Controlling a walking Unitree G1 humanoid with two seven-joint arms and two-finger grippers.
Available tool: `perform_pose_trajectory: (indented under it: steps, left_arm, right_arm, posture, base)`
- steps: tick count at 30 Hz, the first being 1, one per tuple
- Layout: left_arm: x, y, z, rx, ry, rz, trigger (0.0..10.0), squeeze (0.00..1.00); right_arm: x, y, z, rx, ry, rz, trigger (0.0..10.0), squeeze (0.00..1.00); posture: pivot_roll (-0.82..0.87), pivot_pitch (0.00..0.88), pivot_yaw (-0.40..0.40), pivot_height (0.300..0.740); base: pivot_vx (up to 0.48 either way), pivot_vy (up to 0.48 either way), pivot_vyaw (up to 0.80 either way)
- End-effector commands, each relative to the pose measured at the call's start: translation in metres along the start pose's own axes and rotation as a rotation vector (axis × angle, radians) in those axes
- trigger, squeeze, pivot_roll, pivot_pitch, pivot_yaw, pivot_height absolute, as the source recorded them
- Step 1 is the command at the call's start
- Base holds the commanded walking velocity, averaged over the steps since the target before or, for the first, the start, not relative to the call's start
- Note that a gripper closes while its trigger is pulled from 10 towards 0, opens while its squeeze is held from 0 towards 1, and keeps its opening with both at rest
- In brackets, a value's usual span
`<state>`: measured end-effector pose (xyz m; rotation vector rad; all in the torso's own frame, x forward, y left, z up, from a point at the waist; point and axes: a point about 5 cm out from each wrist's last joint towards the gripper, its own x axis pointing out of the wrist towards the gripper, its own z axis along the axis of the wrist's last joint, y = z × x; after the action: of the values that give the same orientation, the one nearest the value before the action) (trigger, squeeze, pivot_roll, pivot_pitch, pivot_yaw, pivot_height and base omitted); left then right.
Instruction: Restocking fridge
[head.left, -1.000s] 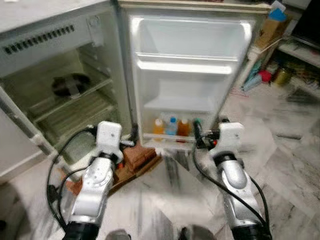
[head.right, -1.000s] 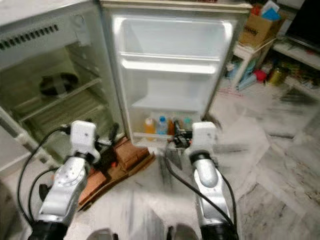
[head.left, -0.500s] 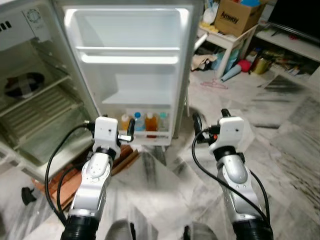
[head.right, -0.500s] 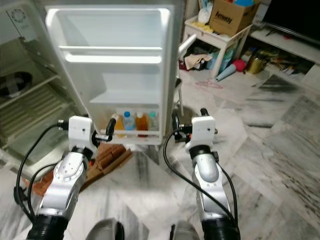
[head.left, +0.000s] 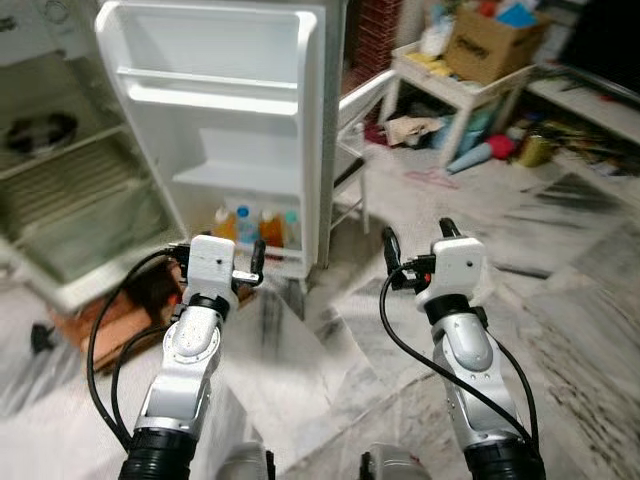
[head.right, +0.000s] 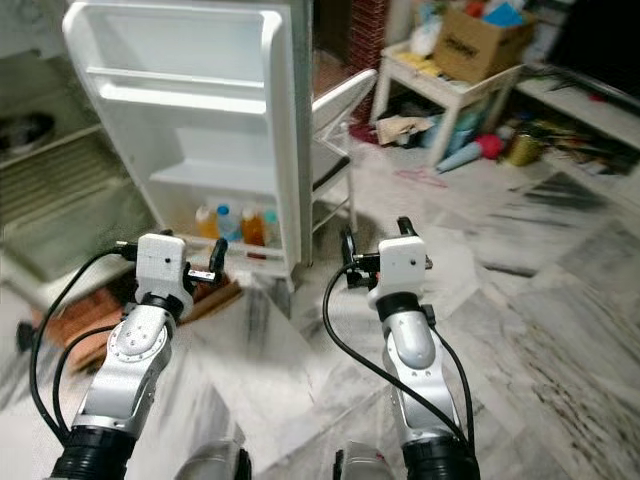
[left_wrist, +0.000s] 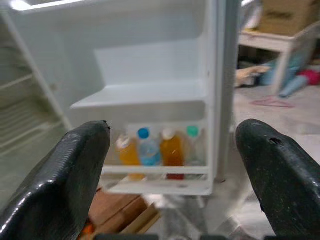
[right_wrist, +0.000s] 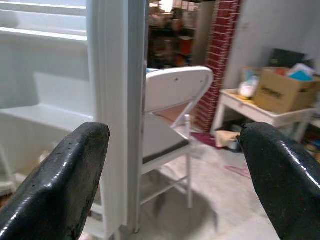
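The fridge stands open at the left, its white door (head.left: 220, 110) swung out toward me. Several drink bottles (left_wrist: 160, 150), orange ones and clear ones with blue and green caps, stand in the door's lowest shelf (head.left: 255, 225). The upper door shelves are bare. My left gripper (head.left: 218, 252) is held a short way in front of that shelf, open with nothing between its fingers (left_wrist: 75, 170). My right gripper (head.left: 415, 237) hangs level with it, off the door's free edge (right_wrist: 117, 125), also open and holding nothing.
A white folding chair (right_wrist: 172, 110) stands just behind the door. Farther right are a low white table (head.left: 470, 75) with a cardboard box (head.left: 490, 40) and clutter on the floor. Brown boards (head.left: 110, 315) lie under the fridge cabinet (head.left: 60, 200). Marble floor (head.left: 560, 300) stretches to the right.
The whole picture has slid left, so the camera has turned right and drawn back from the fridge. Both arms keep the same raised pose with the fingers apart.
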<state>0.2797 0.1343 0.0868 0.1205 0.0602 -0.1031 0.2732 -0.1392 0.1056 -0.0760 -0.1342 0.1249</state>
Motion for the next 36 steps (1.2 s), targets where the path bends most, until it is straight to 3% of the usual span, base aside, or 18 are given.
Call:
perform_pose_trajectory:
  steps: [1,11,31,36]
  left_arm:
    - [0.0011,-0.0026,0.0005,0.008,0.006,0.0,10.0,0.0]
    - [0.001,0.0007,-0.0002,-0.016,0.007,0.034,10.0,0.0]
    - [0.0028,0.0054,-0.0015,-0.029,0.022,0.077,10.0,0.0]
    - [0.0035,-0.0017,-0.0019,-0.066,0.021,0.05,10.0,0.0]
  right_arm:
    - [0.0,-0.0052,0.0035,-0.007,-0.017,-0.017,10.0,0.0]
    - [0.0035,-0.0044,0.0065,-0.012,-0.032,-0.011,10.0,0.0]
    - [0.0056,-0.005,0.0062,-0.003,-0.035,0.002,10.0,0.0]
    - [0.0062,-0.0088,0.0052,0.006,-0.028,-0.029,10.0,0.0]
  posture:
    - [0.0,0.078,0.025,0.74]
    - [0.01,0.078,0.022,0.74]
    - [0.01,0.082,0.023,0.74]
    - [0.01,0.083,0.023,0.74]
  base:
    - [0.0,-0.442,0.76]
    - [0.133,-0.387,0.76]
    - [0.458,0.0,0.73]
    - [0.375,0.0,0.11]
